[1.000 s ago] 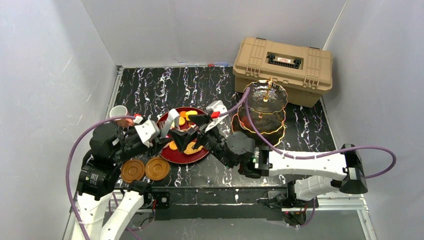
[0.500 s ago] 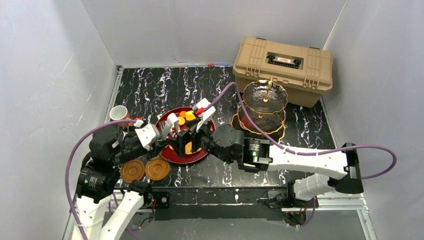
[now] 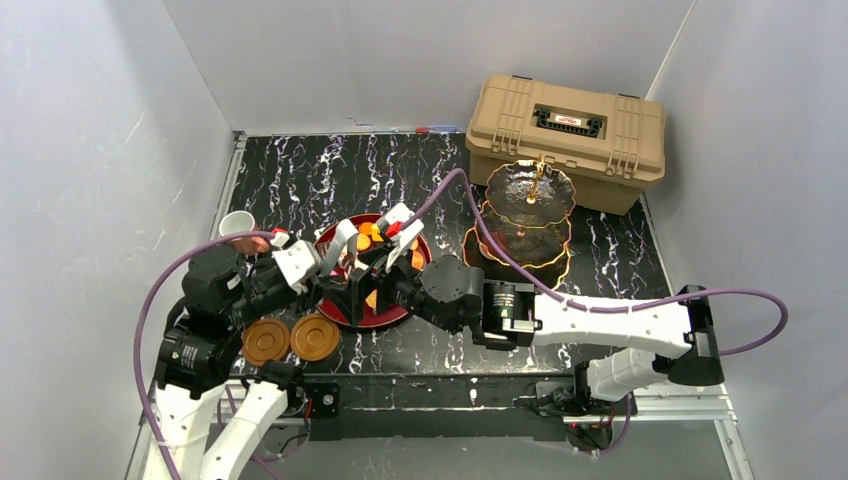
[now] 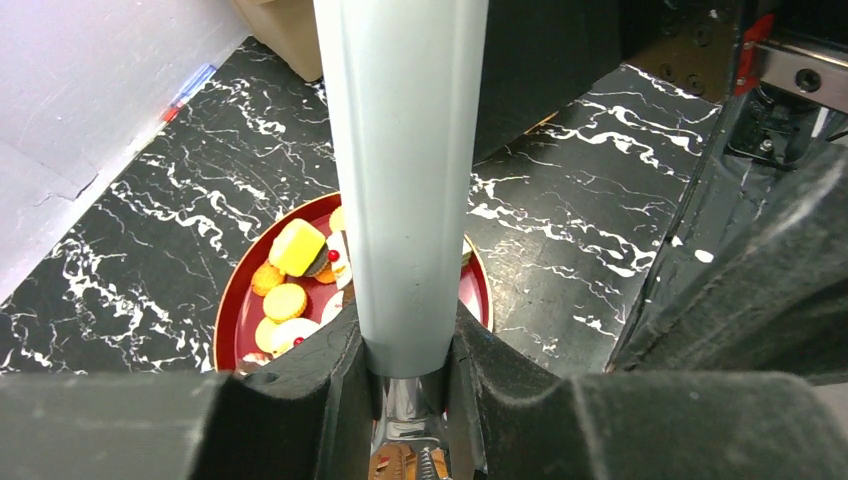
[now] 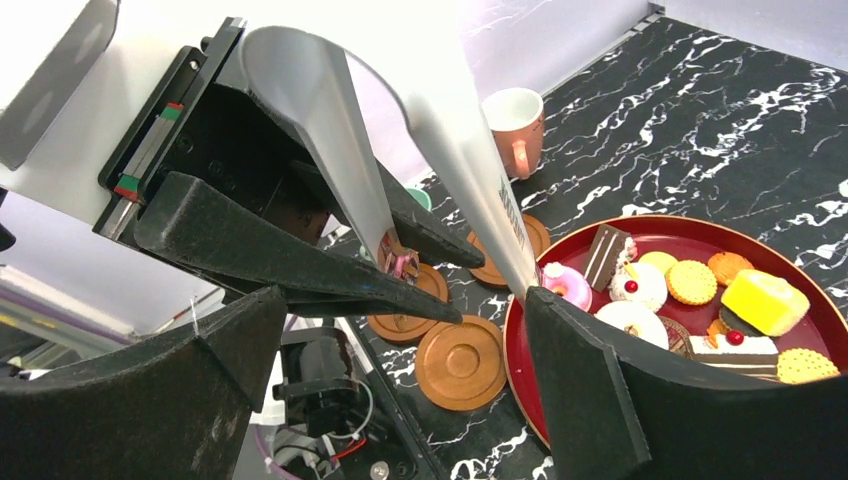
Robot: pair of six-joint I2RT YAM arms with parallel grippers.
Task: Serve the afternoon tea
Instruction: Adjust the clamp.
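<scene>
Clamping tongs (image 4: 400,150), seemingly lettered: left claw (image 4: 405,395)

Everything stands on the table (image 3: 330,170). A tray (image 5: 770,245) lies near the middle, a little to the left, and the pastries (image 5: 690,283) lie in it, close together. The tongs (image 4: 400,150) are above the left part of the tray. The saucers (image 3: 315,337) lie side by side, left of the tray and nearer to the arm bases. A cup (image 3: 237,226) stands behind them, by the left wall. Right of the tray stands the tiered stand (image 3: 525,225), and just behind it, in the far right corner, the case (image 3: 565,140).
</scene>
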